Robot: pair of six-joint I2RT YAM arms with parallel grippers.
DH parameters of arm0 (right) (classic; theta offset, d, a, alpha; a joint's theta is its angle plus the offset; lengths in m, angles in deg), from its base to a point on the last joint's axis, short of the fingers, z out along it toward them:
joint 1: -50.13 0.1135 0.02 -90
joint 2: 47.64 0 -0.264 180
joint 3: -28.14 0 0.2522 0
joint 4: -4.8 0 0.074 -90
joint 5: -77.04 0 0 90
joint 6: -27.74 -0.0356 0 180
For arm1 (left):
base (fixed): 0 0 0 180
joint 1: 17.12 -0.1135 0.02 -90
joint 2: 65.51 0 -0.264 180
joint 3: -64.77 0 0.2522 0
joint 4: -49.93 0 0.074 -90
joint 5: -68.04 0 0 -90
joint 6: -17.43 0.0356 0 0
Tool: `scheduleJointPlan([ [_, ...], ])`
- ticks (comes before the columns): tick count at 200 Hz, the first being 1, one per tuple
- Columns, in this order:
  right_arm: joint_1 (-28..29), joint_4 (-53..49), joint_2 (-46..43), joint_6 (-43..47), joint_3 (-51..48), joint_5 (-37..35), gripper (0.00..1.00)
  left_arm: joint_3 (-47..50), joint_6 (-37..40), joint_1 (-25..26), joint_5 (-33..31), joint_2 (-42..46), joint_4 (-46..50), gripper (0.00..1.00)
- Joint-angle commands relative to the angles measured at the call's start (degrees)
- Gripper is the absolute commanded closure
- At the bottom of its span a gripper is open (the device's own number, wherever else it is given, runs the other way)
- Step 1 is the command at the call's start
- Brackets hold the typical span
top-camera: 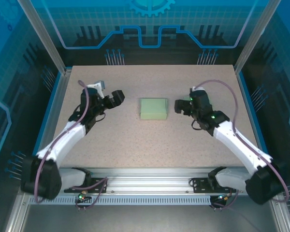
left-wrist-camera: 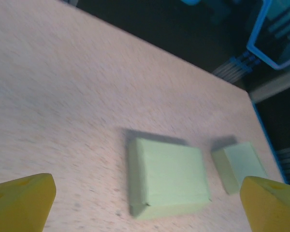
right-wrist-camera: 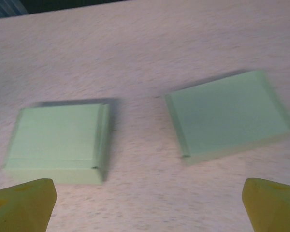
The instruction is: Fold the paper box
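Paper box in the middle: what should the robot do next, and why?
Probably draw both arms back a little. The paper box looks already folded, lying flat, and the left pincer and right pincer both stand open, clear of it.

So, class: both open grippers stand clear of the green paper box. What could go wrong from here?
The paper box lies loose on the table, nothing pinning it, so a one-sided push from the left gripper or right gripper might slide it. Both wrist views look blurred, so aiming at an edge could miss.
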Motion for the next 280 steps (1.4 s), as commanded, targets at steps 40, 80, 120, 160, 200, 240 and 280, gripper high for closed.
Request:
scheduleJointPlan([
  [40, -8.3, 11.4, -11.7, 13.7, -15.3, -9.3, 0.0, 16.3, 19.3, -0.8, -28.1, 10.4, -2.8, 0.01],
  [80, -9.5, 27.8, -10.4, 24.2, -23.5, -7.2, 0.0, 32.0, 24.2, -3.3, -28.0, 11.0, -35.0, 0.01],
  [120, -13.9, 40.2, -6.5, 25.1, -28.5, -0.4, 0.0, 35.1, 23.4, -6.8, -21.5, -1.7, -52.4, 0.01],
  [160, -16.8, 48.6, -1.9, 25.2, -30.4, 6.5, 0.0, 34.8, 25.9, -7.0, -19.2, -14.9, -65.0, 0.01],
  [200, -17.4, 56.9, 4.9, 25.9, -30.6, 11.0, 0.0, 27.1, 26.5, -8.3, -13.2, -21.7, -56.5, 0.01],
  [240, -18.2, 61.3, 13.3, 27.5, -29.0, 15.9, 0.0, 23.5, 25.8, -12.2, -2.0, -21.7, -49.9, 0.01],
  [280, -22.0, 65.8, 21.2, 25.9, -28.2, 23.3, 0.0, 23.6, 26.0, -12.2, -2.1, -21.7, -49.9, 0.01],
])
